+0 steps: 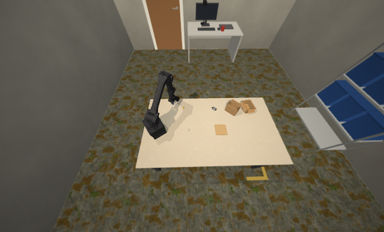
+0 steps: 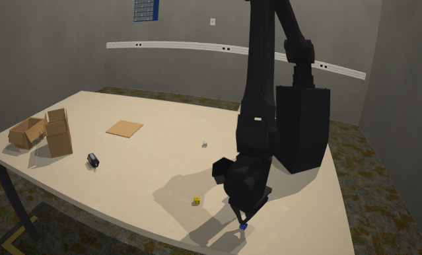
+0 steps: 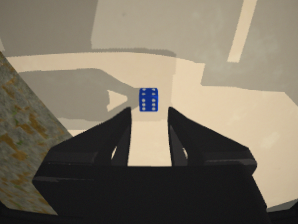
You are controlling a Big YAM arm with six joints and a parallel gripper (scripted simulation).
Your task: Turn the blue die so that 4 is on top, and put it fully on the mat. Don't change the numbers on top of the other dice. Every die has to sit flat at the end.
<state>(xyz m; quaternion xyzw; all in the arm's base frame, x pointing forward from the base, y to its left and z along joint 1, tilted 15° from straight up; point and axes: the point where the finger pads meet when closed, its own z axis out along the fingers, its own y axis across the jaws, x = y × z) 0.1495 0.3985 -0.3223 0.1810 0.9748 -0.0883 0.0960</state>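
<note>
The blue die point(image 2: 244, 226) lies flat on the table near the front edge, far from the brown mat point(image 2: 124, 128). In the wrist view the blue die point(image 3: 148, 99) shows a face with six pips towards the camera. My gripper point(image 2: 243, 220) points down right over it; the fingers stand partly open with the die just beyond their tips, not gripped. A yellow die point(image 2: 197, 200) lies to its left, and a small white die point(image 2: 205, 144) lies further back. In the top view the gripper point(image 1: 173, 102) is at the table's far left corner and the mat point(image 1: 220, 130) is mid-table.
Two open cardboard boxes point(image 2: 40, 132) stand at the table's left end, and a small black cylinder point(image 2: 93, 160) lies near them. The arm's base point(image 2: 301, 129) stands behind the gripper. The table edge runs close beside the blue die.
</note>
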